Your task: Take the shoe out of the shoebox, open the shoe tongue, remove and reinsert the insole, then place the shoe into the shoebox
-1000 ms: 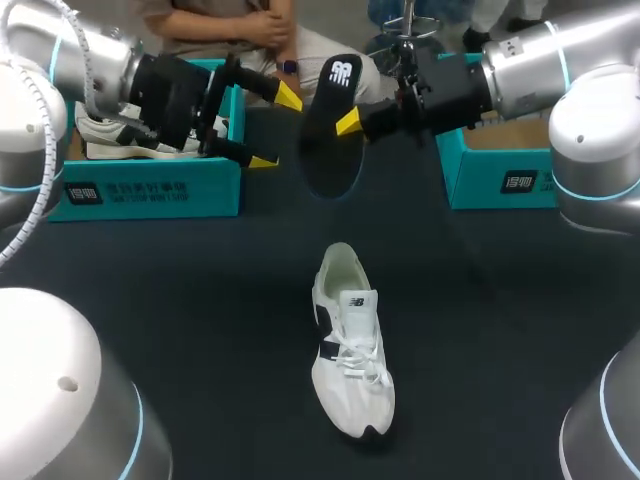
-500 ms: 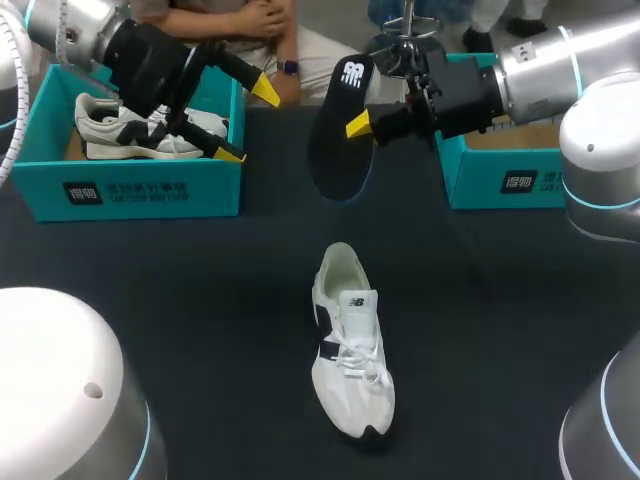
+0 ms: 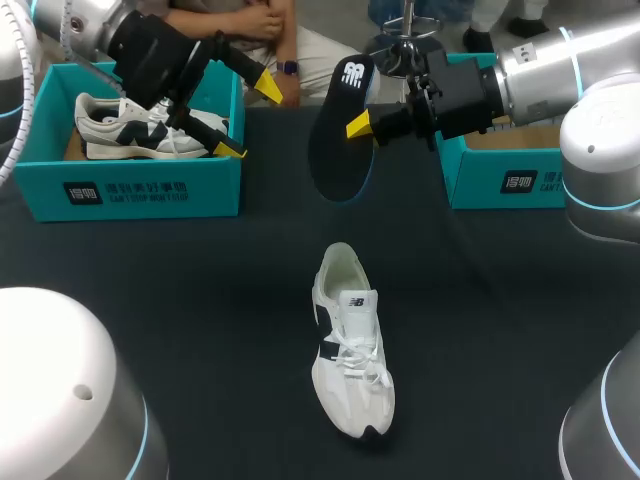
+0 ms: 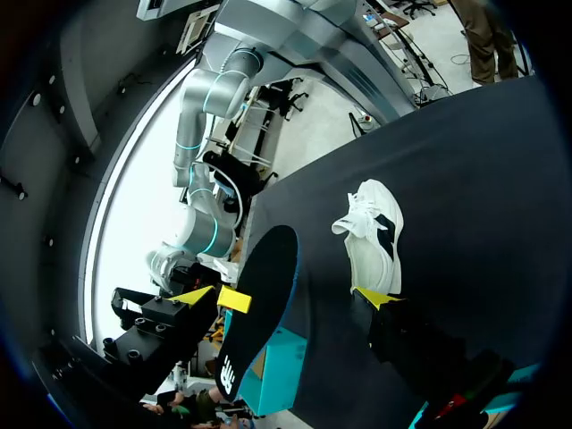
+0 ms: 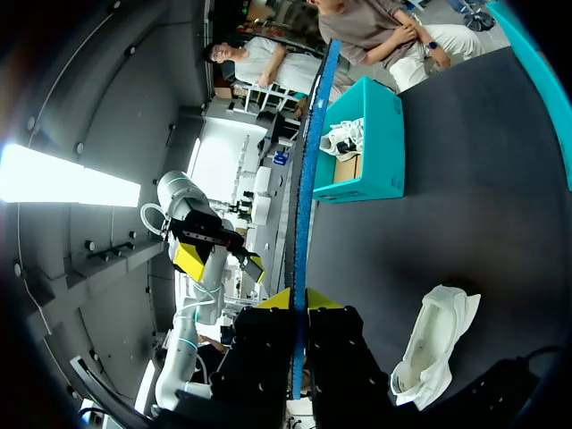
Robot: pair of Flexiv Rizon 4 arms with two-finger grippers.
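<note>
- On the dark surface (image 3: 180, 300) a white shoe (image 3: 350, 340) lies on its sole, toe nearest the robot and heel opening facing the far side, outside both boxes.
- Above the surface beyond the shoe, the right jaws are clamped on a dark insole (image 3: 340, 130), held roughly flat with its printed face up.
- Over at the left, the left jaws are spread wide and hold nothing. They hang by the right wall of the left teal shoebox (image 3: 140, 190), which holds a second white shoe (image 3: 140, 125).
- Opposite it, the right teal shoebox (image 3: 500, 180) is partly hidden by the right arm (image 3: 560, 60).
</note>
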